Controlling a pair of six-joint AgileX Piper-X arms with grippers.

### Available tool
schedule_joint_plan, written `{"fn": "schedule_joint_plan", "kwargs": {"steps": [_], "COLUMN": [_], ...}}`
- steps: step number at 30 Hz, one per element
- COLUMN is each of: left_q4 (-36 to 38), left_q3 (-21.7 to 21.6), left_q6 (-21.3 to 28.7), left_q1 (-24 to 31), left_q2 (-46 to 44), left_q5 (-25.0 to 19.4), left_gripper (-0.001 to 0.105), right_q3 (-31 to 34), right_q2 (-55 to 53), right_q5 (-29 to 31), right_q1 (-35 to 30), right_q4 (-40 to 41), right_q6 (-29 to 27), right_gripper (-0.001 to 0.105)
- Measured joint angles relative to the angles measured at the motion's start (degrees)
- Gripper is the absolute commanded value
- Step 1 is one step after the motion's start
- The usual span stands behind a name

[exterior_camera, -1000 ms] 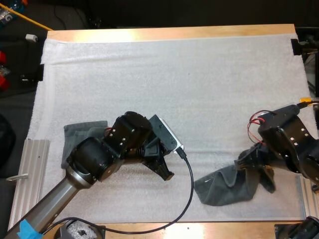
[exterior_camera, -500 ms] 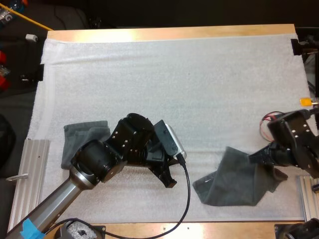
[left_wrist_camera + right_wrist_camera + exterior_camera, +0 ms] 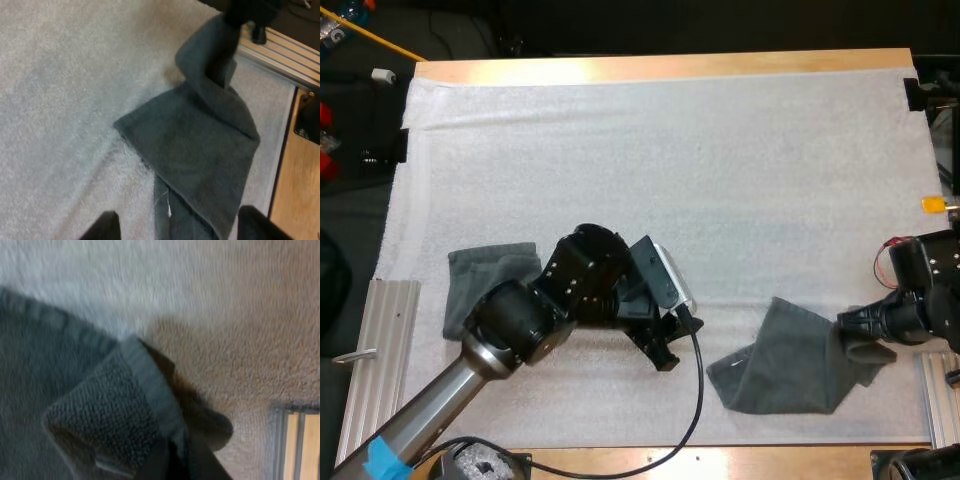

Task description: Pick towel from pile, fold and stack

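Dark grey-green towel (image 3: pixel 782 368) half-spread, rumpled, one corner pinched by right gripper (image 3: pixel 856 334) fingers; left gripper (image 3: pixel 665 354) low nearby, fingers wide.

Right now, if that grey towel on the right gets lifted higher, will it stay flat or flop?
Likely floppy: the towel sags and creases away from the corner pinched by the right fingers. Probably light, since one pinched corner raises that end. Its looped pile looks grippy, so slipping free seems unlikely.
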Motion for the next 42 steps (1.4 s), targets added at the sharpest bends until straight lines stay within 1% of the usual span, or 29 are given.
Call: {"fn": "schedule_joint_plan", "kwargs": {"steps": [2,6,8,11,14,16,18,22,26,32,34,37,42], "left_q4": [-1.24,-4.22,-6.24,-9.71,-14.53,-16.99,-18.64,-18.96,-18.85,-18.70,-17.89,-16.42,-14.33], "left_q3": [0.00,0.00,0.05,0.05,0.05,0.05,0.05,0.00,-1.41,-6.37,-8.29,-11.15,-13.55], "left_q6": [-0.95,-3.76,-6.19,-10.33,-14.98,-17.45,-19.00,-20.28,-20.61,-21.95,-21.93,-21.93,-21.93], "left_q1": [0.00,0.00,0.00,0.00,0.00,-0.20,-0.66,-2.28,-3.82,-4.89,-4.89,-4.89,-5.51], "left_q2": [1.69,6.40,8.76,11.79,14.80,16.70,18.91,23.18,27.16,32.98,35.19,38.23,43.09], "left_q5": [0.40,2.11,2.79,4.50,7.15,8.95,9.52,9.54,9.00,7.10,6.08,5.69,5.21], "left_gripper": [0.050,0.050,0.050,0.050,0.050,0.050,0.050,0.050,0.050,0.050,0.050,0.050,0.050], "right_q3": [0.00,0.00,0.00,0.00,0.00,0.00,0.00,0.00,0.00,0.00,0.00,0.00,0.00], "right_q2": [0.00,-0.12,-0.50,-1.85,-3.05,-3.69,-4.12,-4.18,-4.18,-4.18,-4.18,-4.18,-4.18], "right_q5": [0.72,6.46,7.83,8.38,8.59,8.59,8.59,7.71,7.72,7.57,7.57,7.57,7.57], "right_q1": [0.00,0.00,0.00,0.00,0.00,0.00,0.00,0.00,0.00,0.00,0.00,0.00,0.00], "right_q4": [1.46,4.49,4.60,4.60,4.05,3.38,2.92,2.87,2.87,2.87,2.87,2.87,2.87], "right_q6": [-0.02,-0.48,-0.61,-0.43,0.12,0.84,1.66,2.29,2.66,2.66,2.66,2.66,2.66], "right_gripper": [0.000,0.000,0.000,0.000,0.000,0.000,0.000,0.000,0.000,0.000,0.000,0.000,0.000]}}
